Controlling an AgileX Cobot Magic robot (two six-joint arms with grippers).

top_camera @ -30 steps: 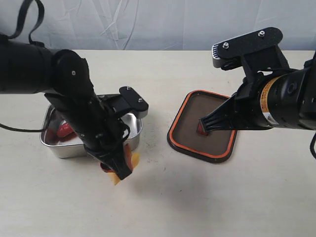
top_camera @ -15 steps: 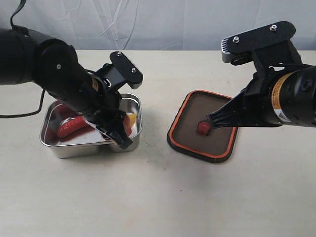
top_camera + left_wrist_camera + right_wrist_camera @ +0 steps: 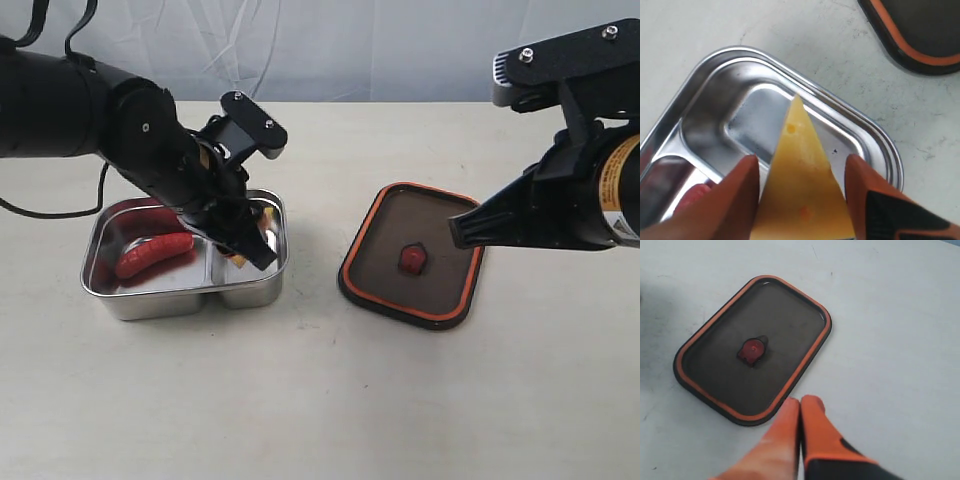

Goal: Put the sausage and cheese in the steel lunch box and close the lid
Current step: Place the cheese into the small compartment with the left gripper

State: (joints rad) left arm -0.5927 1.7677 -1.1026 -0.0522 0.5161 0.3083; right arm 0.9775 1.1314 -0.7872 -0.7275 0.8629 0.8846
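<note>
Beige tabletop (image 3: 300, 400), wrinkled pale backdrop (image 3: 330, 45)

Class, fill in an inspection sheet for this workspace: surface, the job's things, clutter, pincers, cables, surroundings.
Surface: pale table.
Job's things: sausage lies in the large compartment of the steel lunch box; cheese is over the small compartment; lid lies apart on the table, orange seal up.
Clutter: nothing seen.
Pincers: left pincer shut on the cheese; right pincer shut, empty, by the lid's edge.
Cables: black cable by the left arm.
Surroundings: white cloth backdrop behind the table.
</note>
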